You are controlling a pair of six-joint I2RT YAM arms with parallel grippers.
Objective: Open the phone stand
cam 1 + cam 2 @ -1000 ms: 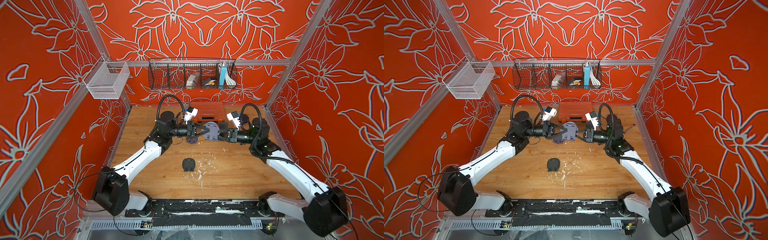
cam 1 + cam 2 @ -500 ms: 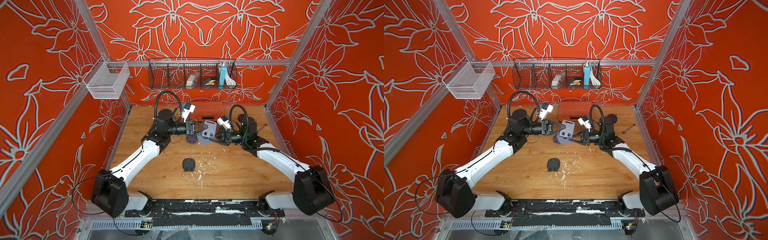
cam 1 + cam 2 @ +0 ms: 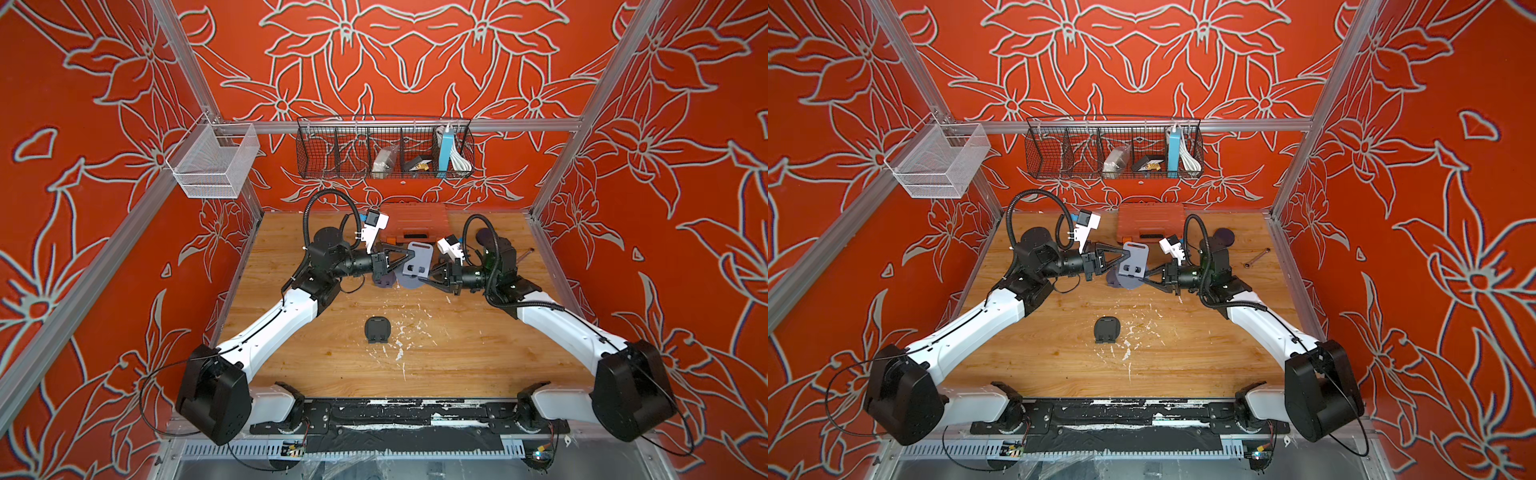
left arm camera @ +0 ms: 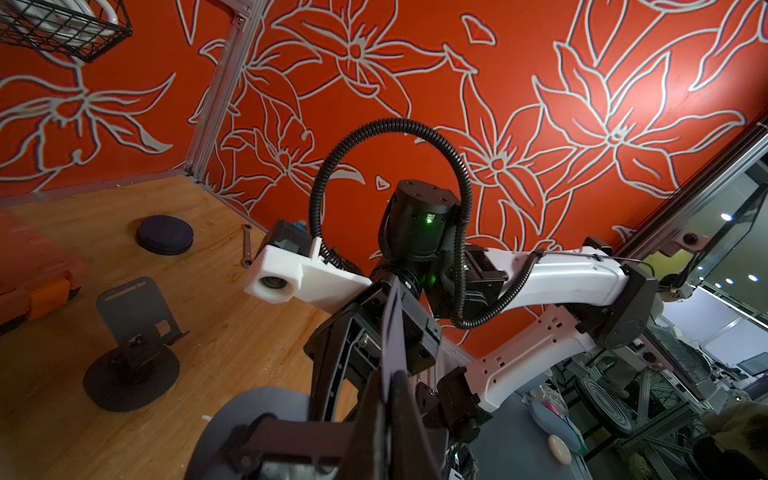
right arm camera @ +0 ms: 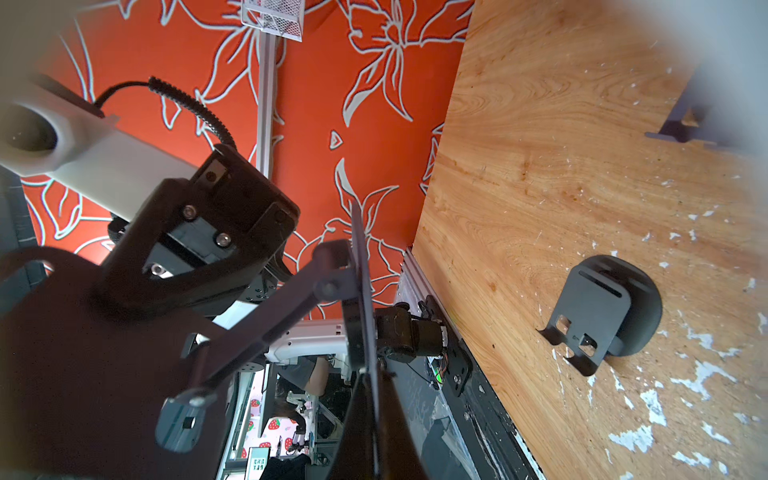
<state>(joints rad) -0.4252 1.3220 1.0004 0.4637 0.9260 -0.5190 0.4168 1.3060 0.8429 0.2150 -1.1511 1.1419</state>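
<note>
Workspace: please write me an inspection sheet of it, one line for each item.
Surface: wooden table, white flecks near the middle.
Job's things: grey phone stand held above the table, partly unfolded.
Clutter: folded black stand; open stand; orange case; wrench; dark disc.
Grippers: left gripper shut on the upper plate; right gripper shut on the round base.
Cables: corrugated hoses arch over both wrists.
Surroundings: black wire basket, white mesh basket, orange floral walls.

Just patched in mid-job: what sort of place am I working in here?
Probably a robot test cell inside a lab. Orange floral wall panels on an aluminium frame box in a scratched wooden tabletop. A black wire basket hangs from the frame, and the left wrist view shows workshop equipment beyond.
</note>
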